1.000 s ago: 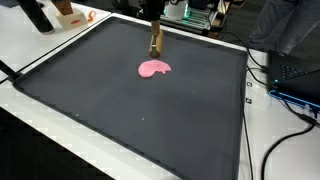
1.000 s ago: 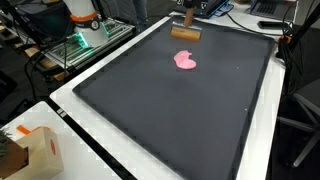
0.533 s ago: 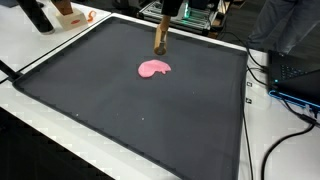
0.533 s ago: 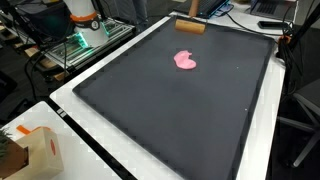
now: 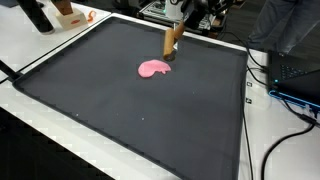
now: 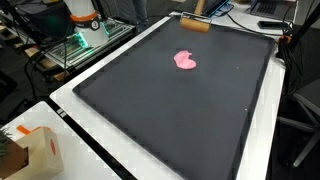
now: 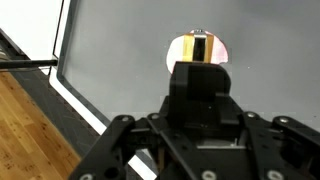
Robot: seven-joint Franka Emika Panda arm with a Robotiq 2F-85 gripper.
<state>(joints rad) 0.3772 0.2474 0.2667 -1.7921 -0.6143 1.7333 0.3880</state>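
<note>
Claw (image 5: 176, 24) clamped on a wooden roller (image 5: 170, 42) near the black mat's far edge (image 5: 190, 37).
We judge this a carrying step; the pink blob (image 5: 154, 68) lies just beside it, so lowering calls for care.

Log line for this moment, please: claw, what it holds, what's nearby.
claw: shut on wooden roller | roller: tilted, over black mat near its edge | pink blob: flat on mat, near roller's lower end | roller-mat contact: unclear
</note>
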